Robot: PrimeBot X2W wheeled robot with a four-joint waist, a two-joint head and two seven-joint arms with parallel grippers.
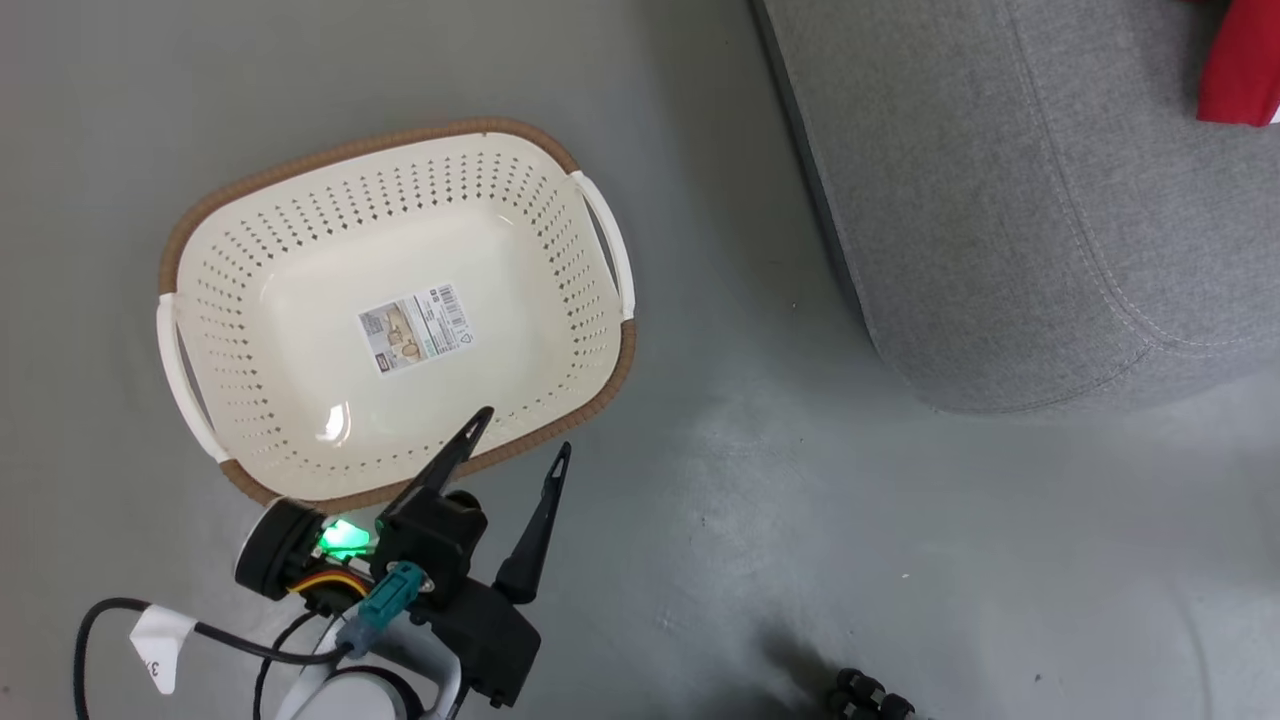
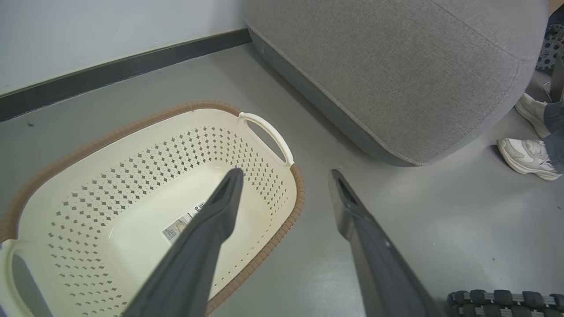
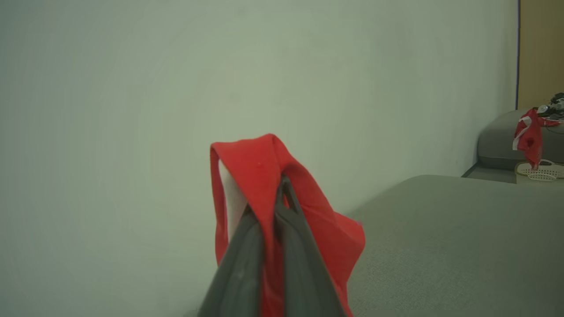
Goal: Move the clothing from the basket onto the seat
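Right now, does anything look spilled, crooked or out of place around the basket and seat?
Nothing spilled or damaged. The basket sits upright and empty on the floor; the clothing hangs pinched in the right gripper over the seat. Only oddity: a person's shoes close to the seat's corner, near the work area.

The clothing (image 1: 1238, 75) is cut off by the head view's top-right corner. The label (image 1: 414, 327) inside the basket (image 1: 250, 290) is too small to read. A person (image 2: 553, 127) is cut off above the ankles.
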